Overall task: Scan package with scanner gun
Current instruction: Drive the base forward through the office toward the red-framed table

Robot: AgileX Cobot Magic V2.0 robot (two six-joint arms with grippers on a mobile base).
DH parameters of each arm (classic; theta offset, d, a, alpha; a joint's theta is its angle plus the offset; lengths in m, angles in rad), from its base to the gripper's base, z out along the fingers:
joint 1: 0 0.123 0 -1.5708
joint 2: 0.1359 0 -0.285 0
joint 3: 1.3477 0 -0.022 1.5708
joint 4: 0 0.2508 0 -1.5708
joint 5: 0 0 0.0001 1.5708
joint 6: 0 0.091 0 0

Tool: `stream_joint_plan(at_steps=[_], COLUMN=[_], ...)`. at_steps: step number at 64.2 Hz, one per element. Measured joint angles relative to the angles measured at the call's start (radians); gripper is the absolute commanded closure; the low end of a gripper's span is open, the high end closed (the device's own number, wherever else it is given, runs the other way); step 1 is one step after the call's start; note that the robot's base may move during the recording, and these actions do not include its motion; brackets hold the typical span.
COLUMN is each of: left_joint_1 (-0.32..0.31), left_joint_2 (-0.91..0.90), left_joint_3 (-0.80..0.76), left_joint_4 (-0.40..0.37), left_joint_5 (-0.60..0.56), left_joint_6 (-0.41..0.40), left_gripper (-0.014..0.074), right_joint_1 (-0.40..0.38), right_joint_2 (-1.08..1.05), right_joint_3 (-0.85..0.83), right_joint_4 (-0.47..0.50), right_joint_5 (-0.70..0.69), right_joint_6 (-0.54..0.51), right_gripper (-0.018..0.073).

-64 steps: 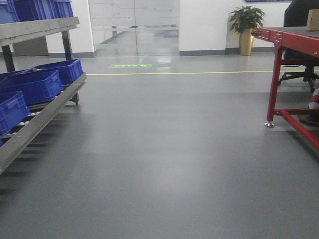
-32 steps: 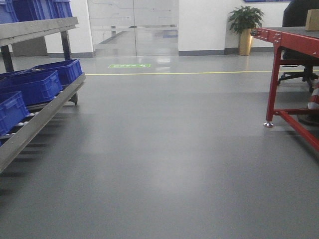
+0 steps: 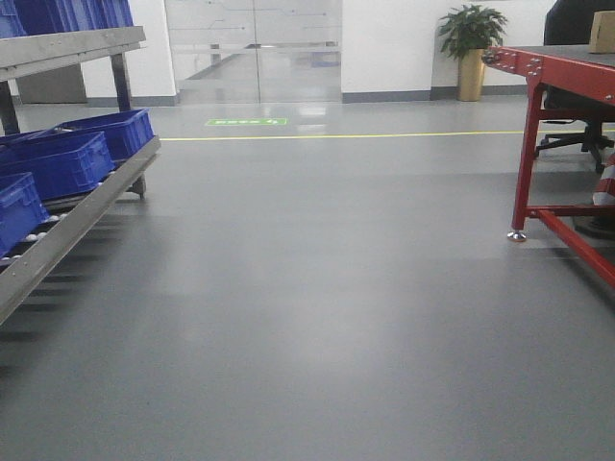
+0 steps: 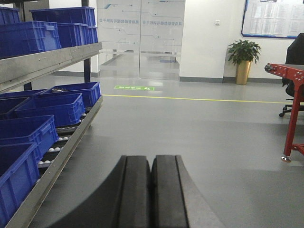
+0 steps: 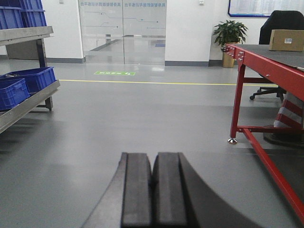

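Note:
A brown cardboard package (image 5: 286, 40) lies on the red table (image 5: 266, 64) at the far right; its corner also shows in the front view (image 3: 603, 32). No scanner gun is in view. My left gripper (image 4: 151, 159) is shut and empty, held level over the grey floor beside the rack. My right gripper (image 5: 152, 156) is shut and empty, pointing across the floor, well short of the red table. Neither gripper shows in the front view.
A metal roller rack (image 3: 82, 206) with several blue bins (image 3: 58, 163) runs along the left. The red table's leg and foot (image 3: 519, 230) stand at right. A potted plant (image 3: 471, 53), glass doors (image 3: 255, 48), a black chair (image 5: 285, 21) and a yellow floor line (image 3: 346, 136) lie ahead.
The whole front view has shifted slightly: rack, table and far wall sit a little higher and wider apart, as the base rolls forward. Both grippers hold their pose.

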Motion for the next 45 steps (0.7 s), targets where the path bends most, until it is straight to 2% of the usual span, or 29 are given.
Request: stream_joint_plan(at_steps=[45], left_joint_1=[0.000], left_joint_2=[0.000], left_joint_3=[0.000], left_joint_4=[0.000], left_joint_5=[0.000], left_joint_6=[0.000], left_gripper=[0.0707], right_joint_1=[0.000], right_joint_2=[0.000], right_joint_3=[0.000], right_joint_4=[0.000], right_joint_5=[0.000], right_joint_6=[0.000], right_gripper=[0.0728])
